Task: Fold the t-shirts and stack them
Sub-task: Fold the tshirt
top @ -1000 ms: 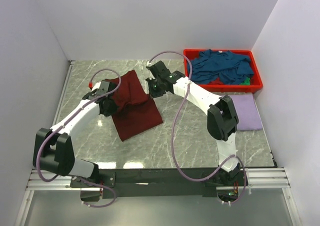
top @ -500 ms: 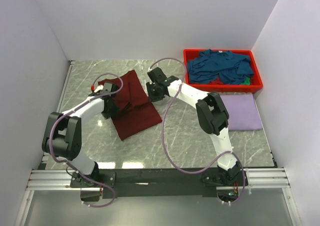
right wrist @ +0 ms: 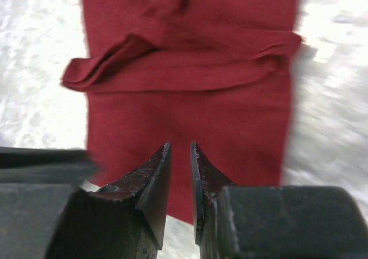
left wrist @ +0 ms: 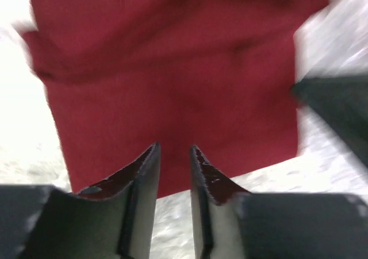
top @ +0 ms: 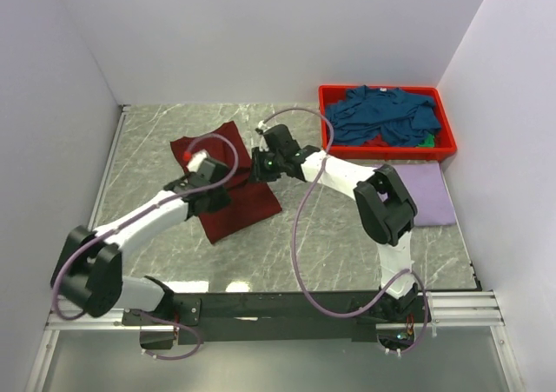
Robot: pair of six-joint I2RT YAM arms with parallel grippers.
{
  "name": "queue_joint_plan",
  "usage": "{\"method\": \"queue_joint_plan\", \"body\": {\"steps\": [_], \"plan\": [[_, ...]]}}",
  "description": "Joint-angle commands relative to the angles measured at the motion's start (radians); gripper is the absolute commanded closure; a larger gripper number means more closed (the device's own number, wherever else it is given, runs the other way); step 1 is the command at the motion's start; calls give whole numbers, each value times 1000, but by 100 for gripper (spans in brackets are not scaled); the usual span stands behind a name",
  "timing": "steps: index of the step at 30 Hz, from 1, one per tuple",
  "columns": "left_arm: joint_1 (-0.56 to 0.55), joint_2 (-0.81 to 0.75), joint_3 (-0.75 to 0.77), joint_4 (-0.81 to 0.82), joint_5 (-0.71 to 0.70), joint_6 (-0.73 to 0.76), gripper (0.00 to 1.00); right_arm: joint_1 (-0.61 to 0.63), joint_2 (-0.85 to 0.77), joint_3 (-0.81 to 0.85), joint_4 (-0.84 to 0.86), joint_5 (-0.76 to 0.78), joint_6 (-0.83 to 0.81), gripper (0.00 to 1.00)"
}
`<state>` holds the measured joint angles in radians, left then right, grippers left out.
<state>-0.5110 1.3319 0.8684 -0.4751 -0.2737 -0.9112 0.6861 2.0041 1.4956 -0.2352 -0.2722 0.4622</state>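
The dark maroon t-shirt (top: 248, 208) lies partly folded on the marble table, with a bunched fold across it in the right wrist view (right wrist: 190, 98). It fills the left wrist view (left wrist: 172, 69). My left gripper (top: 217, 194) hovers over the shirt's middle, its jaws slightly apart and empty (left wrist: 174, 148). My right gripper (top: 257, 169) is at the shirt's right edge, its jaws narrowly apart and empty (right wrist: 181, 145). A folded pale lavender t-shirt (top: 423, 194) lies at the right. Teal-blue t-shirts (top: 382, 114) are heaped in the bin.
A red plastic bin (top: 447, 149) stands at the back right against the wall. White walls close in the table at the left, back and right. The table's front edge (top: 287, 289) runs just ahead of the arm bases.
My left gripper has moved right, from the shirt's left edge to over its middle. The right gripper has stayed at the shirt's right edge, shifting slightly. The shirt's top part lies flatter.
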Motion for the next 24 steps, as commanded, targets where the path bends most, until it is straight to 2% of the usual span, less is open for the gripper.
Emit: {"method": "queue_joint_plan", "body": {"steps": [1, 6, 9, 13, 17, 20, 23, 24], "plan": [[-32, 71, -63, 81, 80, -31, 69, 18, 63, 14, 126, -107, 47, 74], [-73, 134, -104, 104, 128, -32, 70, 15, 159, 89, 145, -124, 44, 75], [-95, 147, -129, 102, 140, -34, 70, 10, 237, 191, 114, -105, 35, 75], [-118, 125, -167, 90, 154, -34, 70, -8, 344, 349, 120, -98, 47, 75], [-130, 73, -212, 46, 137, -38, 70, -37, 375, 419, 146, -78, 96, 70], [-130, 4, -217, 18, 94, -60, 69, -60, 338, 382, 174, -134, 128, 66], [-126, -66, -194, -8, 51, -96, 68, -72, 225, 217, 262, -229, 154, 63], [-117, -83, -190, -4, 50, -107, 67, -76, 153, 102, 296, -258, 167, 63]]}}
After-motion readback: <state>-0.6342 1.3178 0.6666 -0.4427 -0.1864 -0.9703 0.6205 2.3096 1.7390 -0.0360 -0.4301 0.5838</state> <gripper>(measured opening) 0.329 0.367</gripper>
